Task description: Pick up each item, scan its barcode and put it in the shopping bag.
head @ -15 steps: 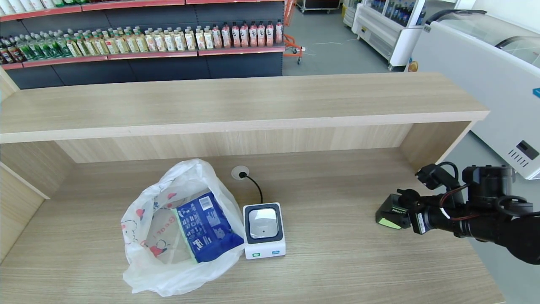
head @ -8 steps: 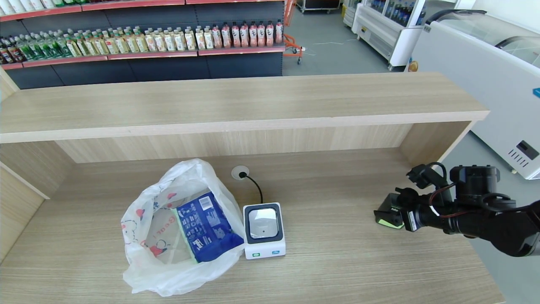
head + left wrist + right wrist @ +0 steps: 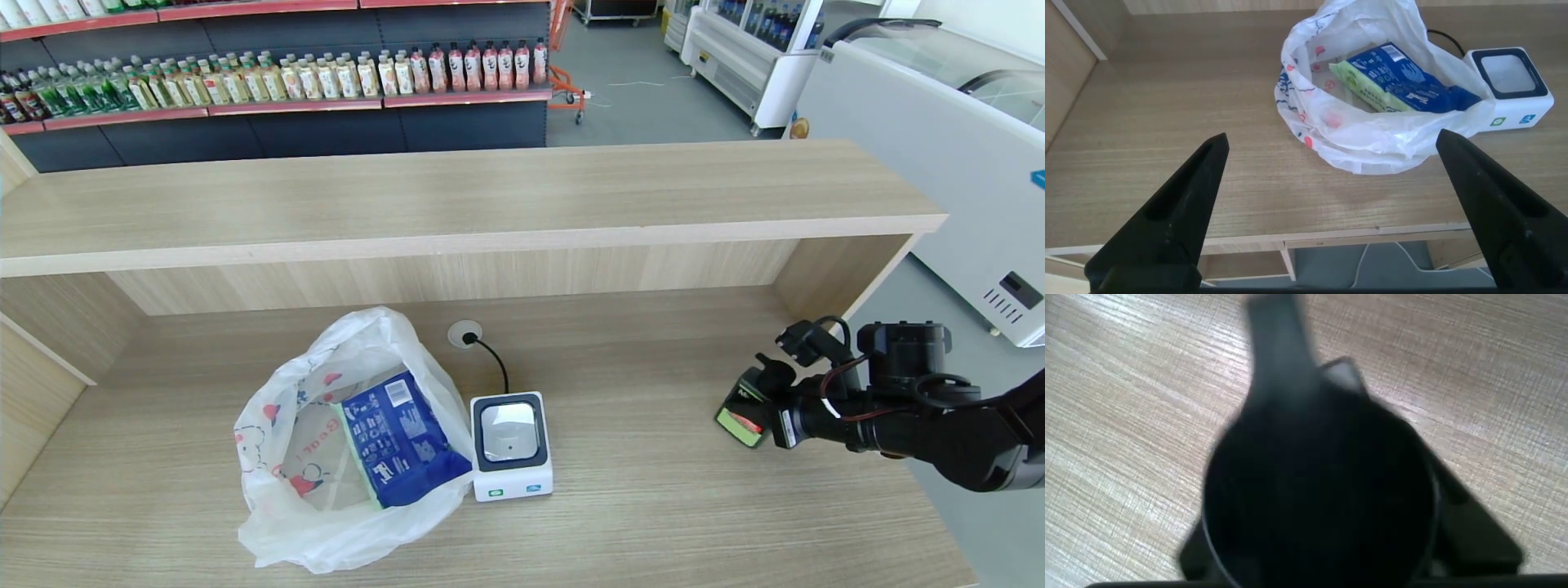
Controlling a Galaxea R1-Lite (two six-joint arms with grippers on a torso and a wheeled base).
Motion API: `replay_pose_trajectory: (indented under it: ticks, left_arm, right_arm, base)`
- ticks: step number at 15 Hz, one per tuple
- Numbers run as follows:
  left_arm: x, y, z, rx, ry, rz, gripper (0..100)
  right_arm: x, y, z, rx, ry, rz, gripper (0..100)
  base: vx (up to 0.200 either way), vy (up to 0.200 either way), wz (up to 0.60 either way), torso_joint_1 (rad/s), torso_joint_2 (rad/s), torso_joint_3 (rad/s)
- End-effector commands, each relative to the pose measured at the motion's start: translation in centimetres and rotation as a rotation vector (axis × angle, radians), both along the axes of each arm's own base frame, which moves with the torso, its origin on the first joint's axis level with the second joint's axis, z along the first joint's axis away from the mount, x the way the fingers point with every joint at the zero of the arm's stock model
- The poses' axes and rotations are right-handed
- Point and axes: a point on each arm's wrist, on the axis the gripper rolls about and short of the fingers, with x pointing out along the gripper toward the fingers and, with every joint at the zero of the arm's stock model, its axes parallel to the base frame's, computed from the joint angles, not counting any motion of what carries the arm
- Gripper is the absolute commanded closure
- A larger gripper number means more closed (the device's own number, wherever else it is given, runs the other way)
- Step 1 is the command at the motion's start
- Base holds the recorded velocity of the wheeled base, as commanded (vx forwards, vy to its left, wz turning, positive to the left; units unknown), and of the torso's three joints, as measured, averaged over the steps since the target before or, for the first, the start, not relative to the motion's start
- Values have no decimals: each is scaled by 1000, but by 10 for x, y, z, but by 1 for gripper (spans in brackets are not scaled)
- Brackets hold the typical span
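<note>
My right gripper point(image 3: 758, 406) is at the counter's right end, shut on a small dark pack point(image 3: 737, 420) with a green and red end face that is turned towards the scanner point(image 3: 510, 445). In the right wrist view the pack point(image 3: 1315, 490) is a dark blur close to the lens. The white shopping bag point(image 3: 273, 482) lies open at the left of the scanner, with a blue packet point(image 3: 400, 437) inside. My left gripper point(image 3: 1331, 140) is open, off the counter's near edge, facing the bag point(image 3: 1372, 151), its blue packet point(image 3: 1404, 77) and the scanner point(image 3: 1511, 86).
A black cable point(image 3: 494, 359) runs from the scanner to a grommet point(image 3: 465, 333) at the back of the wooden counter point(image 3: 653, 506). A raised ledge point(image 3: 457, 204) walls the back and side panels close both ends. Bare wood lies between scanner and right gripper.
My right gripper has shifted a little left with the dark pack and tilted it, so the red and green end face now shows. Bag, scanner and blue packet have stayed put.
</note>
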Motion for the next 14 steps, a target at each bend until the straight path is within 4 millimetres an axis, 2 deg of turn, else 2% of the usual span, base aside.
replay_pose_trajectory:
  ticks: [1, 6, 8, 10, 12, 14]
  left_arm:
    - [0, 0, 0, 0, 0, 1, 0]
    - [0, 0, 0, 0, 0, -1, 0]
    - [0, 0, 0, 0, 0, 1, 0]
    - [0, 0, 0, 0, 0, 1, 0]
    - [0, 0, 0, 0, 0, 1, 0]
    - [0, 0, 0, 0, 0, 1, 0]
  right_arm:
    - [1, 1, 0, 1, -4, 6, 100]
    - [-1, 1, 4, -2, -12, 7, 100]
    - [-8, 2, 15, -3, -36, 8, 100]
    - [-30, 1, 42, 30, -48, -11, 100]
    - [-51, 1, 59, 73, -45, -30, 100]
    - [-71, 11, 81, 145, -41, -26, 100]
  base:
    - [0, 0, 0, 0, 0, 0]
    - [0, 0, 0, 0, 0, 0]
    - [0, 0, 0, 0, 0, 0]
    - [0, 0, 0, 0, 0, 0]
    - [0, 0, 0, 0, 0, 0]
    - [0, 0, 0, 0, 0, 0]
